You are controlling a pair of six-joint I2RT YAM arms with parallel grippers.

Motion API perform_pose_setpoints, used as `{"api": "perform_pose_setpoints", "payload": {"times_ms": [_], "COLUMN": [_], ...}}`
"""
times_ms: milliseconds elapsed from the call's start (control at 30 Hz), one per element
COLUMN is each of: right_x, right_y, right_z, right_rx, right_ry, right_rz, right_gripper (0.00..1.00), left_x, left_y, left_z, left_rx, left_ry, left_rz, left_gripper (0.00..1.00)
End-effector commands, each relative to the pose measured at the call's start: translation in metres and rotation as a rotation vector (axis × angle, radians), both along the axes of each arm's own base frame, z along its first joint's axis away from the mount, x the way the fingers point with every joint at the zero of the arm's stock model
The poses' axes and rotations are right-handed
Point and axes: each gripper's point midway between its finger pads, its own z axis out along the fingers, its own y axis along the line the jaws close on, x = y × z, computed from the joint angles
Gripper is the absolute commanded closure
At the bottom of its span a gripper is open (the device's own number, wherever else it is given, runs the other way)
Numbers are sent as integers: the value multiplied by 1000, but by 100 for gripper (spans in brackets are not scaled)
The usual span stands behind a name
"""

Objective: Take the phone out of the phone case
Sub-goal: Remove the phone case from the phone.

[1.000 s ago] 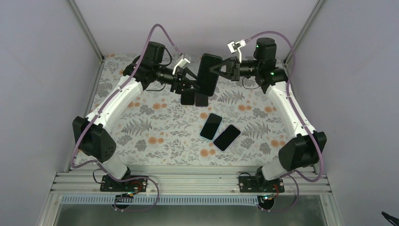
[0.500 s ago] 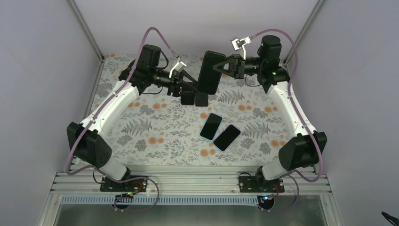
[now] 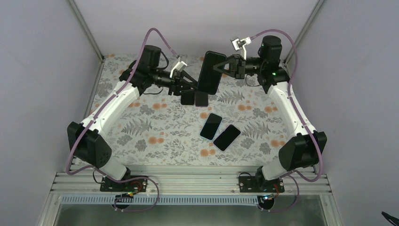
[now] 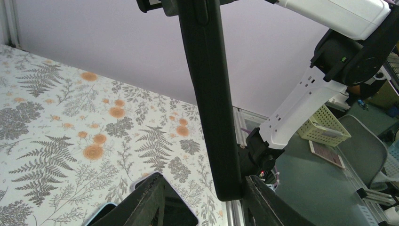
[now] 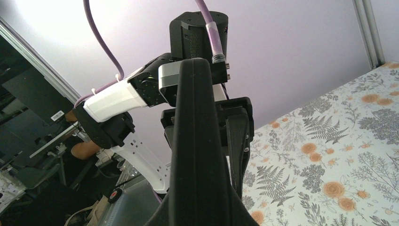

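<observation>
A black phone in its black case (image 3: 209,73) is held upright in the air at the back of the table. My right gripper (image 3: 222,66) is shut on it from the right, and its fingers clamp the phone's faces in the right wrist view (image 5: 197,141). My left gripper (image 3: 194,84) is open, and its two fingers straddle the phone's lower end (image 4: 211,94). In the left wrist view the right finger (image 4: 256,197) is against the phone's bottom corner and the left finger (image 4: 150,197) stands well apart from it.
Two dark phones (image 3: 211,126) (image 3: 227,137) lie side by side mid-table. Two more (image 3: 187,98) (image 3: 201,99) lie under the raised grippers. The floral table (image 3: 155,132) is walled by grey panels. A light-blue-edged phone (image 4: 101,214) shows beneath my left fingers.
The left arm has moved only slightly and the held phone has shifted slightly with the right wrist. Since half a second ago almost nothing has moved.
</observation>
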Motion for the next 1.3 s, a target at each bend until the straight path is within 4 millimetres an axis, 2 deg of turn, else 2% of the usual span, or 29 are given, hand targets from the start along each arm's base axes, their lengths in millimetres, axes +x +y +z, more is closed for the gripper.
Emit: {"api": "perform_pose_setpoints", "payload": {"times_ms": [0,433,633,1267], "right_x": [-26,-40,-48,-62], "right_y": [-5,-3,-2,1], "right_z": [21,24,29,39], "right_rx": [25,32,37,35], "right_ry": [-60,-69,-86,-64], "right_rz": [69,124,153,214], "right_gripper": [96,96,96,96], "left_x": [11,24,26,25], "left_y": [6,11,12,14], "left_z": [-1,-10,-16,-17], "left_rx": [9,40,50,38], "left_ry": [-28,-25,-16,-9], "left_rz": [59,123,137,128], "left_gripper": [62,63,64,64]}}
